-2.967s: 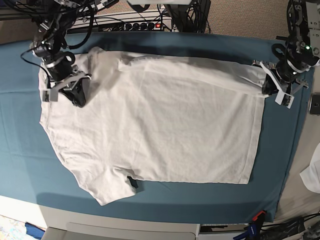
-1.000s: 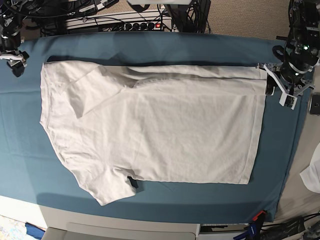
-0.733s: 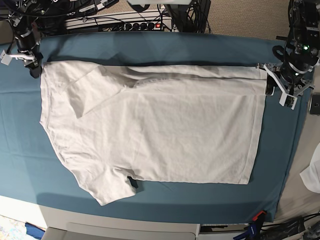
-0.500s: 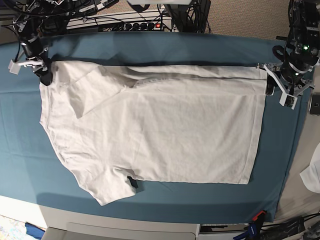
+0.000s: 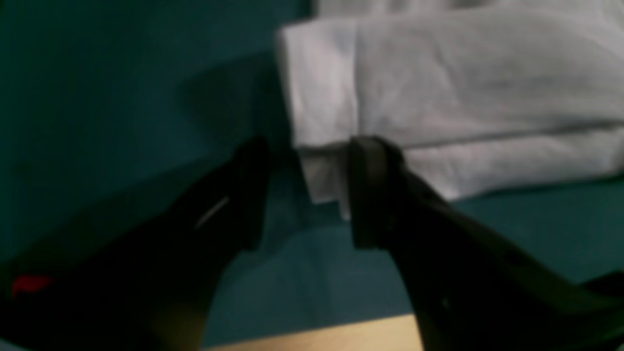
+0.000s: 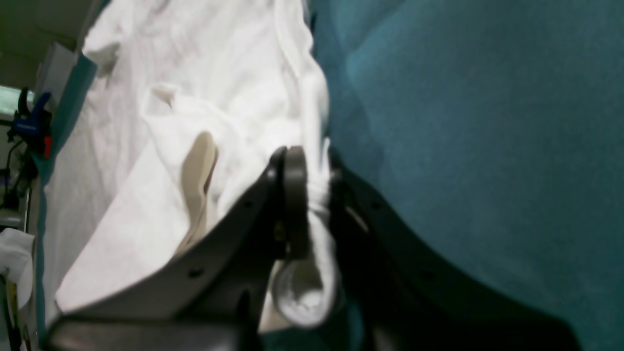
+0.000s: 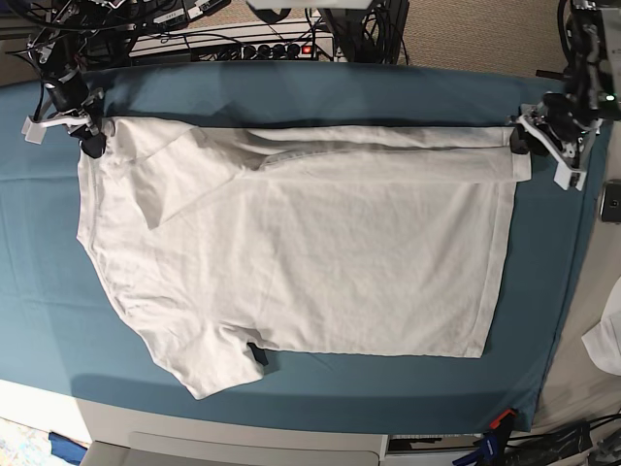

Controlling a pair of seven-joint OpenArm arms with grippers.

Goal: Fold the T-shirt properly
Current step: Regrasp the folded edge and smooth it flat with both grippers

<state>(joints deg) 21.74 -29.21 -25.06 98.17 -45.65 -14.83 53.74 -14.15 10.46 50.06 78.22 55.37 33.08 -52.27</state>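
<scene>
The white T-shirt (image 7: 310, 252) lies spread flat on the teal cloth (image 7: 291, 87), its far edge folded over, with a small dark tag (image 7: 255, 354) near the front. My right gripper (image 7: 89, 139) is at the shirt's far left corner. In the right wrist view my right gripper (image 6: 319, 195) is shut on a bunched edge of the T-shirt (image 6: 195, 73). My left gripper (image 7: 522, 143) is at the far right hem corner. In the left wrist view my left gripper (image 5: 307, 195) is open, with the corner of the T-shirt (image 5: 463, 97) between its jaws.
A power strip and cables (image 7: 262, 49) run along the table's back edge. A small white cloth scrap (image 7: 606, 340) and a dark flat device (image 7: 611, 202) lie off the teal cloth at the right. A blue clamp (image 7: 495, 437) sits at the front right corner.
My right gripper came down from the far left onto the shirt's far left corner. My left gripper moved from beside the right hem to its far corner.
</scene>
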